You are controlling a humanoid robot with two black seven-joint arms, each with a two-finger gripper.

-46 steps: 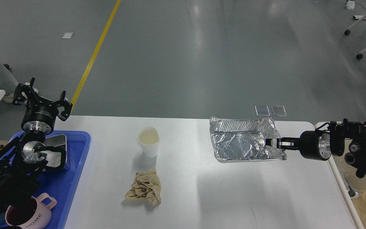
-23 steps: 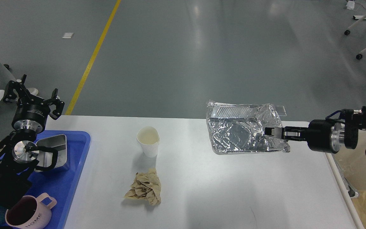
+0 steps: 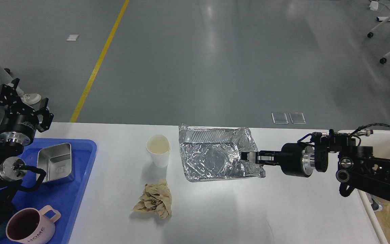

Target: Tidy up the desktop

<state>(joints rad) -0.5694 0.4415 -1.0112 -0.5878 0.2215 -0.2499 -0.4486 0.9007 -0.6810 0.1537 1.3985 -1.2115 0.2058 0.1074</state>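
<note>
Paper cup point(image 3: 158, 150) stands just left of foil tray point(image 3: 215, 157) on desktop point(image 3: 283, 210)

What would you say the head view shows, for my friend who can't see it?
The right end effector grips a crumpled foil tray above the white desktop, beside a paper cup and a wadded brown napkin. At left, a blue tray holds a metal tin and pink mug.

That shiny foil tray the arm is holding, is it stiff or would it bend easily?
Probably bends easily: the foil tray is already crumpled where the right gripper pinches its edge. It likely weighs little, since one edge grip seems to carry it. Thin foil may tear.
</note>
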